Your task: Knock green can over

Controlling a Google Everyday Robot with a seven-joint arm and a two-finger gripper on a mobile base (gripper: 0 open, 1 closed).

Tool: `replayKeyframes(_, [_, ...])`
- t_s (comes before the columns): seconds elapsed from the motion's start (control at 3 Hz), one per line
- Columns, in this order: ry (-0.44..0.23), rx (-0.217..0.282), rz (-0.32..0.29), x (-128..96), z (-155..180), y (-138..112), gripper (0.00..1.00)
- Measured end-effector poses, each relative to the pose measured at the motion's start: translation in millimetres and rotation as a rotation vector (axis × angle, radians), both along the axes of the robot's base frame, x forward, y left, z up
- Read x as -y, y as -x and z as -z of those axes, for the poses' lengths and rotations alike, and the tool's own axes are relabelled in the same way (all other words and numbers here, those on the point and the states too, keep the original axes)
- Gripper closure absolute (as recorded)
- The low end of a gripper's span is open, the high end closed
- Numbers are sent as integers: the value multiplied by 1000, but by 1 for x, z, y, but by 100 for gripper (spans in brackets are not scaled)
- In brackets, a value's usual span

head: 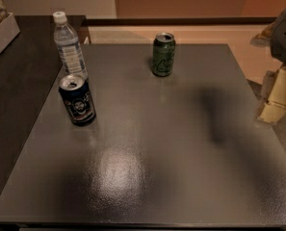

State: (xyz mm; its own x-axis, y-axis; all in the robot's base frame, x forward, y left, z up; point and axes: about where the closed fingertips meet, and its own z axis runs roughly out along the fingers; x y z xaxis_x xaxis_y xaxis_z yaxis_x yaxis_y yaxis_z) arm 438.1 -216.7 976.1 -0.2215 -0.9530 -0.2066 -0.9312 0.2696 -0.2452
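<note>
A blue can (77, 100) stands beside a water bottle (69, 44) (both upright) on a table (181, 167).

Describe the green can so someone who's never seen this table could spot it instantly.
On the dark grey square table, look toward the far edge, near its middle: the small dark green metal can with a silver top stands upright. The gripper is off the right edge. Unlike it, the dark blue can and clear plastic water bottle sit together at the left edge.
</note>
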Motion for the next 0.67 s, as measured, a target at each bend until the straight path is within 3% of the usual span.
replayKeyframes(0.67, [-28,20,-13,-6,-1,-7,0])
